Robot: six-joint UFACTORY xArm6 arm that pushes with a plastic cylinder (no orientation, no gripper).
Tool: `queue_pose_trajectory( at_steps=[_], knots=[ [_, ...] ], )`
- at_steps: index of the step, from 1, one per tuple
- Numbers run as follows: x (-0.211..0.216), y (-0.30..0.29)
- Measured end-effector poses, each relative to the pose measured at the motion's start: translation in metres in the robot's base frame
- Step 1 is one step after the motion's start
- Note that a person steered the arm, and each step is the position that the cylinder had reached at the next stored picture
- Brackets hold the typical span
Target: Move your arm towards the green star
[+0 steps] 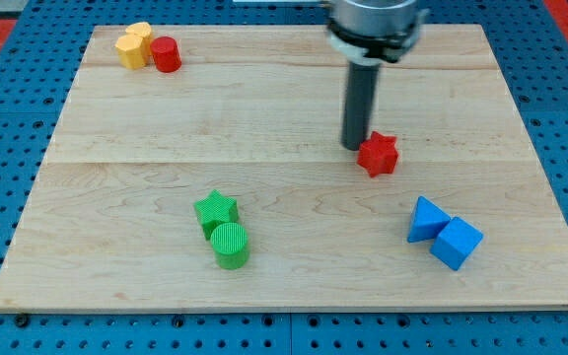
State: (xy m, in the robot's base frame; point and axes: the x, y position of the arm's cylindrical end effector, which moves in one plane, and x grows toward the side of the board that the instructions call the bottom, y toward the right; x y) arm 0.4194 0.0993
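The green star (215, 210) lies on the wooden board at the lower left of centre, touching a green cylinder (231, 245) just below it. My tip (354, 146) is right of centre, well to the upper right of the green star, and sits just left of a red star (378, 155), close to or touching it.
A yellow block (134, 45) and a red cylinder (166, 54) sit together at the top left. A blue triangle (426, 219) and a blue cube (458, 243) sit together at the lower right. The wooden board (284, 99) lies on a blue pegboard.
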Motion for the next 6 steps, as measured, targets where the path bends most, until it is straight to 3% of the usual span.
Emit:
queue_pose_trajectory(
  at_steps=[3,4,5,6],
  knots=[
    [0.053,0.026],
    [0.006,-0.041],
    [0.006,-0.161],
    [0.057,-0.226]
  ],
)
